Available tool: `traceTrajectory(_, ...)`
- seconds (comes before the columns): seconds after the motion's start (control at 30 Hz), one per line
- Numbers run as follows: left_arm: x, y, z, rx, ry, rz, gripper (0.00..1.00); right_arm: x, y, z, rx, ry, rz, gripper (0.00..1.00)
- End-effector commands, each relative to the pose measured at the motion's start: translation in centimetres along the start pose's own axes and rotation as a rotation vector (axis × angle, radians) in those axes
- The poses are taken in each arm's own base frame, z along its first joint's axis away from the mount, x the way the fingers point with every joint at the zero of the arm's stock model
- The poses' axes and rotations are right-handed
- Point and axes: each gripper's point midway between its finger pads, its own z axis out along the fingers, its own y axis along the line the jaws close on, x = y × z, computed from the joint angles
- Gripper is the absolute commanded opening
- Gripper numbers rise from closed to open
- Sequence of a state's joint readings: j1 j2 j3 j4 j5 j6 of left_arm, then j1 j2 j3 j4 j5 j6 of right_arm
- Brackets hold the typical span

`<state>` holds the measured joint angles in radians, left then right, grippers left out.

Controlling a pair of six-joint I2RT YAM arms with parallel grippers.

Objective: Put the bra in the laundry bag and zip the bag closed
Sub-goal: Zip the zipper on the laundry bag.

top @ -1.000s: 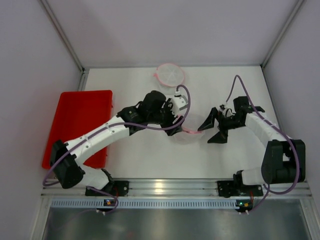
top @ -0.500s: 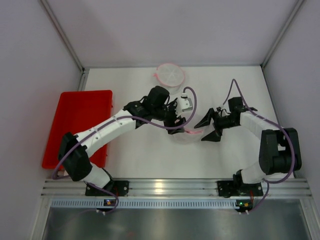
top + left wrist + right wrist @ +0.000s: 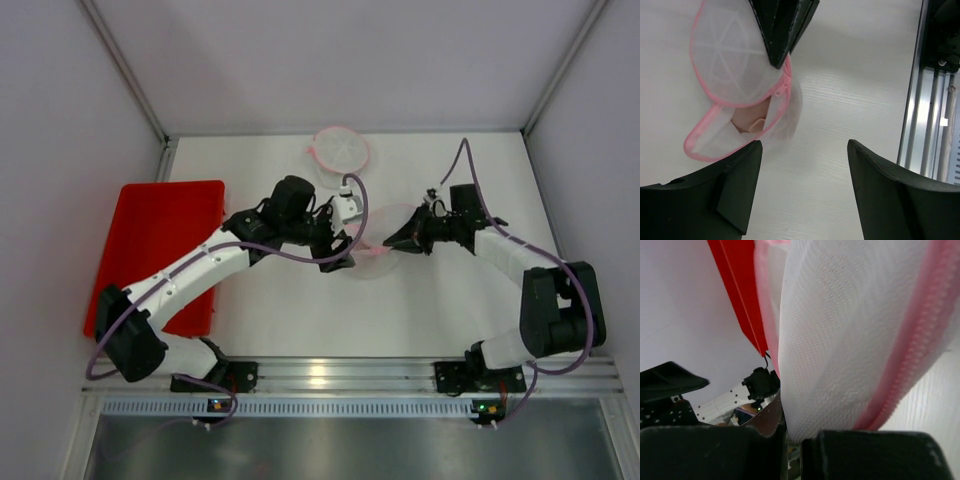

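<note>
Right tool [image 3: 794,432]: wide apart a second ago, now clamped on the laundry bag [image 3: 740,85] at its pink zip [image 3: 783,90] | left tool [image 3: 804,150]: fingers apart, hovering beside the bag, holding nothing | bra [image 3: 751,121]: inside the bag on the table [image 3: 855,75], visible through the gap | reading: bag pinned, mouth not yet zipped.

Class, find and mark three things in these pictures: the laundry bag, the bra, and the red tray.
laundry bag [image 3: 727,60], left wrist view, on its white mesh dome.
bra [image 3: 747,121], left wrist view, on the beige fabric showing inside the bag.
red tray [image 3: 160,215], top view, on its bare floor.
</note>
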<state>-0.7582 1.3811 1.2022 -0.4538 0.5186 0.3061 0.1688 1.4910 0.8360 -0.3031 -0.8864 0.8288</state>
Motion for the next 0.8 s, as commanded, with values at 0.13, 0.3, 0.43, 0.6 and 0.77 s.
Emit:
traceTrajectory(0.13, 1.6, -3.7, -0.4, 0.129, -0.036, -0.162, 0.69, -2.3, 7.6, -0.2, -0.314, -0.247, -0.429, 0.00)
traceTrajectory(0.3, 0.4, -2.1, -0.6, 0.037, -0.142, -0.152, 0.54, -0.9, 8.2, -0.2, -0.412, -0.267, -0.580, 0.00)
traceTrajectory(0.43, -0.6, -0.3, -0.5, -0.013, -0.209, -0.036, 0.49, 0.4, 9.1, -0.6, -0.484, -0.247, -0.668, 0.00)
traceTrajectory(0.6, -1.0, 1.4, 1.1, 0.046, -0.210, -0.056, 0.55, 1.7, 9.7, -1.0, -0.526, -0.234, -0.758, 0.00)
traceTrajectory(0.77, -1.0, 3.4, 2.3, 0.058, -0.218, -0.093, 0.60, 2.2, 9.8, -1.0, -0.531, -0.233, -0.833, 0.00)
